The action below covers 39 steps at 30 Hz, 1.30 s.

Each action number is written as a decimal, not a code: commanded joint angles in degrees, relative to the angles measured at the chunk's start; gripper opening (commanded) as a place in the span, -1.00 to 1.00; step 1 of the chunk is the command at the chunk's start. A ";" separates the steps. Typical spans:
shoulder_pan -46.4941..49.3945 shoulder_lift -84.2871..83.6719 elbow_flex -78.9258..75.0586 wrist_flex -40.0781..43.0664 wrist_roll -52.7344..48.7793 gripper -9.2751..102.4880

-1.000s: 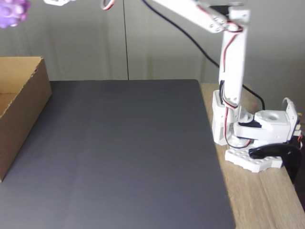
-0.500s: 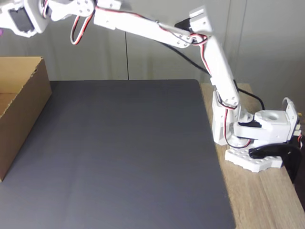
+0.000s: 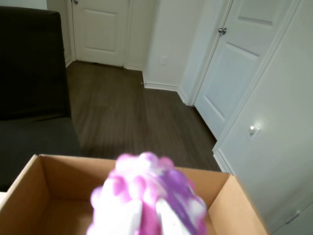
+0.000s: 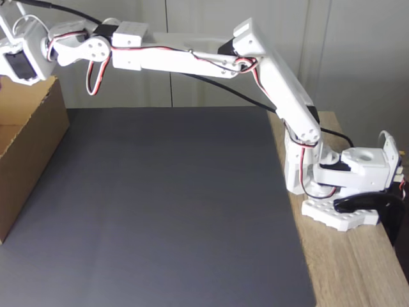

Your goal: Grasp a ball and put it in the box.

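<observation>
Since one second ago, your arm (image 4: 192, 59) has come down and stretched out to the left of the fixed view. Your ball (image 3: 146, 193) sits clamped between the jaws of the gripper (image 3: 149, 215), close to the wrist camera. Below and beyond the jaws you see the open box (image 3: 44, 205). Its brown wall (image 4: 32, 160) stands beside the dark mat (image 4: 166, 204).
</observation>
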 commanded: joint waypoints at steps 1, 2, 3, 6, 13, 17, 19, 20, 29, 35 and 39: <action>0.70 0.97 -3.16 -1.58 0.53 -0.75; 0.70 0.79 -3.16 -1.67 0.62 -0.75; 0.70 0.62 -3.16 -1.85 0.62 -0.74; 0.44 0.00 -3.16 -2.81 0.62 -0.67; 0.18 0.35 -3.16 -3.08 0.53 -0.63; 0.26 2.64 -3.16 2.11 0.62 -0.80; 0.44 4.39 -3.16 6.94 0.00 -0.84; 0.53 5.36 -3.16 9.67 0.00 -0.84; 1.93 15.21 -1.05 30.32 0.53 -0.84; 3.16 26.37 7.29 35.60 1.49 -0.84; 3.96 37.09 18.98 34.10 2.37 -0.84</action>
